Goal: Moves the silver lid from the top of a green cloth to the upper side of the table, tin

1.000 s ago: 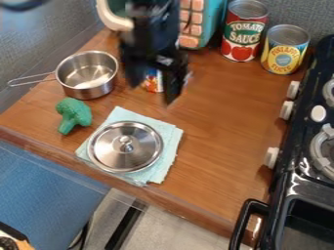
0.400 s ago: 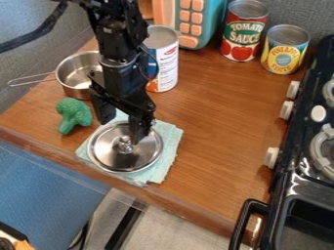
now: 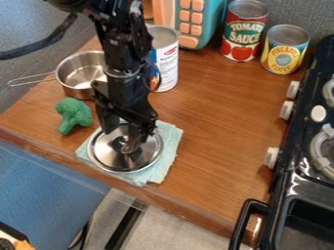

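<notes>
- One round lid [image 3: 142, 158] lies flat on the green cloth [image 3: 170, 141], knob [image 3: 122, 145] pointing up.
- Gripper [image 3: 121, 139] hangs over the lid, fingers spread about the knob.

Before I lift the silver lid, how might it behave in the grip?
The lid looks like rigid metal, so it should handle stiffly. Its small, shiny knob may prove slippery, letting the wide disc tilt. Pushed sideways, it could drag the thin cloth beneath.
</notes>
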